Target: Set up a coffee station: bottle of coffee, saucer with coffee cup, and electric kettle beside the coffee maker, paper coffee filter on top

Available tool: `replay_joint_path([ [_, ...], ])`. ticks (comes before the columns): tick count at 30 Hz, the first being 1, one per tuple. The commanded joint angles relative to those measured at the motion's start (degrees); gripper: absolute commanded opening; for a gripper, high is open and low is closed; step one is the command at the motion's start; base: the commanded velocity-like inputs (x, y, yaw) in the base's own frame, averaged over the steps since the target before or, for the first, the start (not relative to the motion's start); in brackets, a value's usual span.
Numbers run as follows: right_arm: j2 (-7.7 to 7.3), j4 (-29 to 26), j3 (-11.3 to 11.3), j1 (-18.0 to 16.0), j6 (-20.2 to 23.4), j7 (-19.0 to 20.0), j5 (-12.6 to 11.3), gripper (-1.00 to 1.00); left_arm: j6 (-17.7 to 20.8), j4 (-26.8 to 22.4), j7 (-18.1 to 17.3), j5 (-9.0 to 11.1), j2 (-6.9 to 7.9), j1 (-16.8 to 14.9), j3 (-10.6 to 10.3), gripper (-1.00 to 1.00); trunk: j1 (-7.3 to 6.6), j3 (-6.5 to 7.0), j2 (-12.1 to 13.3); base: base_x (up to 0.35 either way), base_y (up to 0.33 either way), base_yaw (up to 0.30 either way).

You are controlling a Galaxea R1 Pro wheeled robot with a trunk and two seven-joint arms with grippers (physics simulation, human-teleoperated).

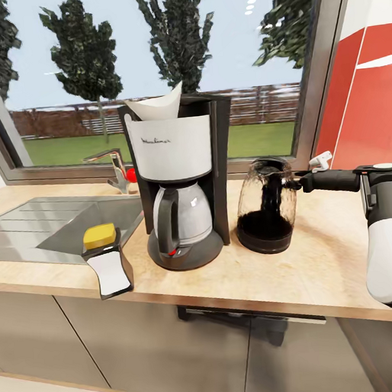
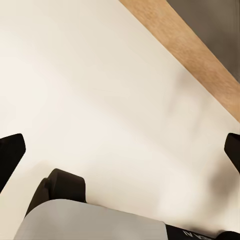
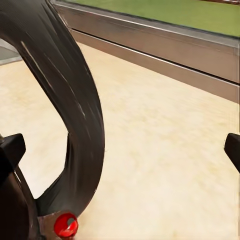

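The black and white coffee maker (image 1: 180,179) stands on the wooden countertop (image 1: 319,250) with a white paper filter (image 1: 155,106) on its top. Just to its right stands the glass electric kettle (image 1: 265,205) on a dark base. My right gripper (image 1: 294,182) reaches in from the right, level with the kettle's upper part. In the right wrist view the kettle's dark curved handle (image 3: 75,105), with a red button (image 3: 66,225), lies between the wide-apart fingertips of the right gripper (image 3: 120,150), which is open. The left gripper (image 2: 120,150) is open over pale floor.
A steel sink (image 1: 50,223) and tap (image 1: 115,166) lie left of the coffee maker. A yellow block on a black and white holder (image 1: 109,266) sits at the counter's front edge. The window sill (image 1: 264,165) runs behind, and a red wall (image 1: 366,104) is at the right.
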Motion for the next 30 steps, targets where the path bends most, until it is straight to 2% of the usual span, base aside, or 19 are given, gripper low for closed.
replay_joint_path([
  [1,0.03,-0.1,-0.2,-0.1,0.5,0.4,0.3,1.0,-0.2,0.1,-0.2,0.1,0.01,0.0,-0.1,1.0,-0.01,-0.06,0.0,0.0,-0.083,0.0],
  [30,0.03,-0.2,-0.2,-0.1,0.5,0.4,0.4,1.0,-0.2,0.1,-0.2,0.1,0.01,0.0,-0.1,1.0,-0.01,-0.06,0.0,0.0,-0.034,0.0],
])
